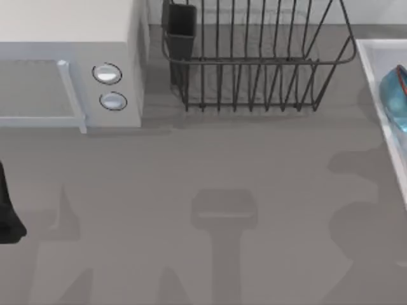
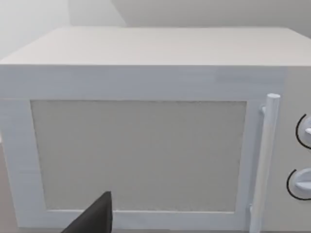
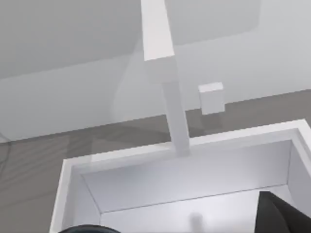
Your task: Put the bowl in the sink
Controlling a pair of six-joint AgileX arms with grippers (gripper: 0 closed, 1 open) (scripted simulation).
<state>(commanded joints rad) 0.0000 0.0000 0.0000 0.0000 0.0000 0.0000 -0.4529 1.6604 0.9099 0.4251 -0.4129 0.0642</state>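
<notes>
The blue bowl (image 1: 397, 95) with its thin reddish-brown rim sits at the top view's right edge, inside the outline of the pale sink (image 1: 375, 70), and is cut off by the frame. In the right wrist view the sink (image 3: 194, 179) lies just below the camera, with its white rim and basin wall in sight. A dark part of my right gripper (image 3: 284, 213) reaches in over the basin. A dark curved edge (image 3: 82, 229) shows at that picture's border; I cannot tell if it is the bowl. My left gripper (image 2: 95, 218) hangs in front of the microwave door.
A white microwave (image 1: 70, 70) stands at the back left, its door shut. A black wire dish rack (image 1: 254, 57) with a dark cup holder stands at the back middle. A white faucet (image 3: 167, 77) rises behind the sink. My left arm (image 1: 6, 210) sits at the left edge.
</notes>
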